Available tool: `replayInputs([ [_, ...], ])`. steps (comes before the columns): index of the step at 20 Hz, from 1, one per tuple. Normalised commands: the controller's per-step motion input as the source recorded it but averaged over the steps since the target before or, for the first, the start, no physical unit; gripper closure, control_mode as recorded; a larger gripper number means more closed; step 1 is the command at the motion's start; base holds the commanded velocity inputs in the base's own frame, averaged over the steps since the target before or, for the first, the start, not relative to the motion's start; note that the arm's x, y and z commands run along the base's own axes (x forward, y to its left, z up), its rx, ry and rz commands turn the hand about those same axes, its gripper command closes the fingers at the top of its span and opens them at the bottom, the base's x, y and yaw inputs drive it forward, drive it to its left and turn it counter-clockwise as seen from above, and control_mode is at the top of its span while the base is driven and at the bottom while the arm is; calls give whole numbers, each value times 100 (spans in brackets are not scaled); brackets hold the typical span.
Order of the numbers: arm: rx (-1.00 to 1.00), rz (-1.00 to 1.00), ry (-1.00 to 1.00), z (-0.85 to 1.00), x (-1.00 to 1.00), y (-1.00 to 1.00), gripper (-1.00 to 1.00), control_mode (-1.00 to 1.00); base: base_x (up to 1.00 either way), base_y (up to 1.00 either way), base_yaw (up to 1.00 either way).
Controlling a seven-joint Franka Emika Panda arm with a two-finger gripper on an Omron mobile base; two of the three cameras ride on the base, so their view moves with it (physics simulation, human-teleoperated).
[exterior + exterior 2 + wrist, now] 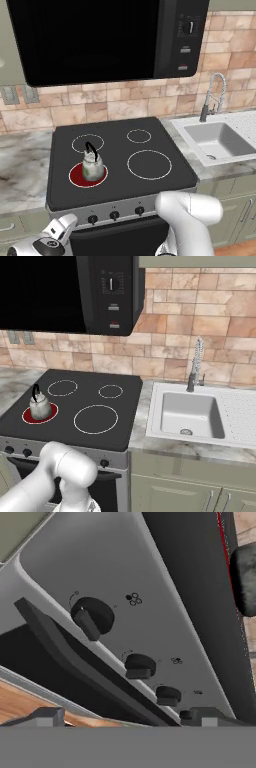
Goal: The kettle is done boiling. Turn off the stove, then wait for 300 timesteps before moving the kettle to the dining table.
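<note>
Black glass stove (165,142) bears the kettle (92,166); gripper (125,718) spread wide.

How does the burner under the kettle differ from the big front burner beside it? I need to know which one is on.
The burner under the kettle glows solid red; the big front burner is black inside its white ring. The first carries the kettle; the second is bare. The red one looks smaller. Both are white-ringed circles in the front row of the stove.
</note>
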Motion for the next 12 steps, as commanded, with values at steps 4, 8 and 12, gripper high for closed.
replayInputs([
  [4,0,14,-10,-2,0,0,-100,-100,0,0,0],
  [8,0,11,-9,0,2,0,-100,-100,0,0,0],
  [12,0,5,-5,-2,7,0,-100,-100,0,0,0],
])
